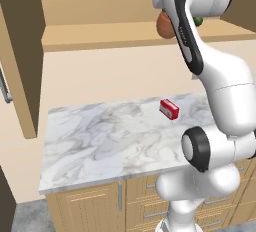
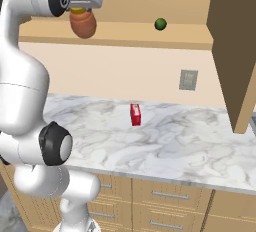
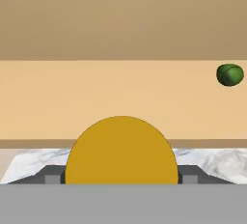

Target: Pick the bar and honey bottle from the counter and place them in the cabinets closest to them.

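My gripper (image 2: 80,10) is shut on the honey bottle (image 2: 83,25), an orange-brown rounded bottle hanging below the hand, high above the counter (image 2: 190,146). It hangs level with the open cabinet's shelf (image 2: 140,32), just in front of the shelf edge. In the left base view the honey bottle (image 1: 163,25) peeks out from behind my forearm. In the hand view its yellow cap (image 3: 121,150) sits between the dark fingers (image 3: 52,175), with the shelf (image 3: 120,102) straight ahead. The bar is the red box on the counter.
The bar, a chunky red box (image 1: 169,109), lies on the marble counter (image 1: 100,136). A small green ball (image 2: 160,24) rests on the shelf to the bottle's right. Open cabinet doors stand at the left (image 1: 20,51) and right (image 2: 235,51). A wall outlet (image 2: 188,80) sits below the shelf.
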Controlling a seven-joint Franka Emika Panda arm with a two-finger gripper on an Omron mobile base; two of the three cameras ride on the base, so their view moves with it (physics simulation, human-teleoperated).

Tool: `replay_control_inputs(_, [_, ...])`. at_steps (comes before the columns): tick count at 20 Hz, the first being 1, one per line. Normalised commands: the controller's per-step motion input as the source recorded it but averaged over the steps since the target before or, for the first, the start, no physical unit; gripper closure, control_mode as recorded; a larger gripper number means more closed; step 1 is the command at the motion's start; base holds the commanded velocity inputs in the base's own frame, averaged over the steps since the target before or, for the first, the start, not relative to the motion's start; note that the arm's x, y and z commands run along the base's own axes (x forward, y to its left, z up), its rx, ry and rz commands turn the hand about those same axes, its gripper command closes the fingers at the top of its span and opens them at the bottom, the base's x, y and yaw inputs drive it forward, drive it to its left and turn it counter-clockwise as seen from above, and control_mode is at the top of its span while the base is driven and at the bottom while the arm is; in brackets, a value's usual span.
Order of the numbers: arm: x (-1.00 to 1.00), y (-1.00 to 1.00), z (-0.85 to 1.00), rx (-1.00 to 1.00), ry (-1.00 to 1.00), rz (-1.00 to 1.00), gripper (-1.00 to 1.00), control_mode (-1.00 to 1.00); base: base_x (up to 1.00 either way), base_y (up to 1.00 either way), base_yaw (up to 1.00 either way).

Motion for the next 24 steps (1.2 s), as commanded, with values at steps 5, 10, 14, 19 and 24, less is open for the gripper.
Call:
replay_control_inputs(5, [0.01, 0.00, 0.00, 0.00, 0.00, 0.00, 1.00, -1.00, 0.00, 0.00, 0.00])
replay_control_inputs(10, [0.16, 0.00, 0.00, 0.00, 0.00, 0.00, 1.00, -1.00, 0.00, 0.00, 0.00])
replay_control_inputs(14, [0.32, 0.00, 0.01, 0.00, 0.01, -0.01, 1.00, -1.00, 0.00, 0.00, 0.00])
replay_control_inputs(19, [0.39, 0.00, 0.01, 0.00, 0.03, -0.01, 1.00, -1.00, 0.00, 0.00, 0.00])
replay_control_inputs(24, [0.41, 0.00, 0.00, 0.00, 0.03, 0.00, 1.00, -1.00, 0.00, 0.00, 0.00])
